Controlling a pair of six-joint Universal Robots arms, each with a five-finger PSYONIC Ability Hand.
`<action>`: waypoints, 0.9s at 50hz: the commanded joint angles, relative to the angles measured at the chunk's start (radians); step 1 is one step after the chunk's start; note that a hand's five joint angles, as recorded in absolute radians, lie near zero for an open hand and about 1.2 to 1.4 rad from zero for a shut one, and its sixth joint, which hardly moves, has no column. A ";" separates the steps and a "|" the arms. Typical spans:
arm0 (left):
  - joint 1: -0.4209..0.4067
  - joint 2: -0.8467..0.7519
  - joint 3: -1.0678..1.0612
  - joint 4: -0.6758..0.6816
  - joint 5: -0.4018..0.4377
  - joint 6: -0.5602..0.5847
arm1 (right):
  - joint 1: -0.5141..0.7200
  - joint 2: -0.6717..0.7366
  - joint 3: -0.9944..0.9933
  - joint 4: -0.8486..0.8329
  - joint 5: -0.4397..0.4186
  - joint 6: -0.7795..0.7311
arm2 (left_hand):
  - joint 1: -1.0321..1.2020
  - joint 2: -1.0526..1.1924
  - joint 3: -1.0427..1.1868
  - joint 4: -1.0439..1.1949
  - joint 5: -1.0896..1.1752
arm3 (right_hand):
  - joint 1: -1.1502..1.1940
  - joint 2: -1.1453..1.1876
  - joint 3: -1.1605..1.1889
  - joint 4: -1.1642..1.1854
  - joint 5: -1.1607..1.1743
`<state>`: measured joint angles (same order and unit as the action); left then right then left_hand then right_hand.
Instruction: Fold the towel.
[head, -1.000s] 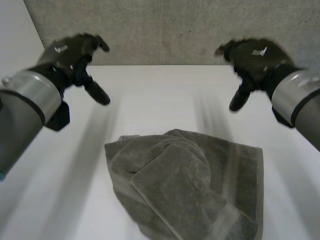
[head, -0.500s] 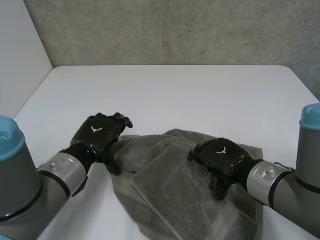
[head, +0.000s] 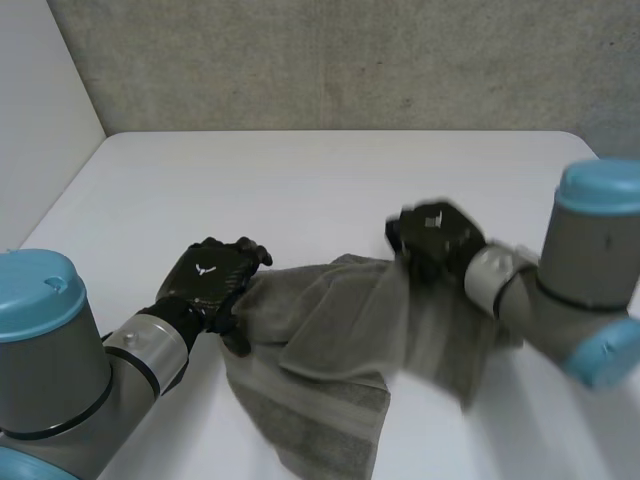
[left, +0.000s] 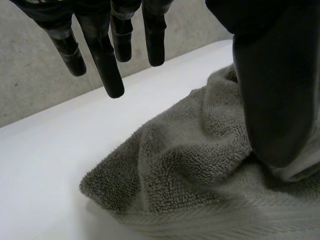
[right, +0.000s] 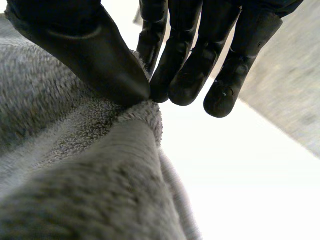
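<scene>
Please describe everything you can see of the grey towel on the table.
The towel is grey terry cloth, thick and fluffy, with a flat woven band near one edge. It is crumpled, not folded neatly. One part lies on the white table. Another part hangs from the right hand, which pinches an edge between thumb and fingers above the table. The left hand rests its thumb on the opposite end, fingers straight.

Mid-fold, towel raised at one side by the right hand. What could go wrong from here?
The right hand pinches the towel by a small bit of edge between thumb and fingertips; it may slip out under pull.
The left hand only presses with its thumb, fingers straight and off the cloth, so the towel may drag sideways.
The cloth is bunched between the hands; the fold may come out uneven.
</scene>
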<state>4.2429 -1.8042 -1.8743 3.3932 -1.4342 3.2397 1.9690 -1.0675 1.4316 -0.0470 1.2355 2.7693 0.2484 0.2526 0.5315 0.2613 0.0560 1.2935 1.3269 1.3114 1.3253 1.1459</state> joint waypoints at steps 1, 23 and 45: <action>-0.003 0.005 -0.002 0.014 0.000 0.000 | -0.047 0.184 -0.389 0.001 0.108 0.000 | -0.061 -0.065 -0.344 -0.074 -0.043 | 0.103 0.069 0.085 0.071 0.076; -0.076 0.002 0.007 0.015 0.008 -0.001 | -0.048 0.071 -0.161 -0.067 0.245 -0.204 | -0.050 -0.054 -0.333 -0.063 -0.032 | -1.119 -1.152 -1.137 -1.151 -1.146; -0.322 -0.158 0.217 -0.024 -0.067 -0.049 | -0.154 -0.249 0.354 -0.086 0.167 -0.197 | -0.020 -0.024 -0.303 -0.033 -0.002 | -1.119 -1.152 -1.137 -1.151 -1.146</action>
<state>3.9884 -1.8787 -1.7959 3.3989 -1.4439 3.2314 1.8783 -1.3208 1.7520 -0.1276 1.4018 2.5566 0.2484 0.2526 0.5316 0.2613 0.0563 0.2273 0.2375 0.2395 0.2562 0.0558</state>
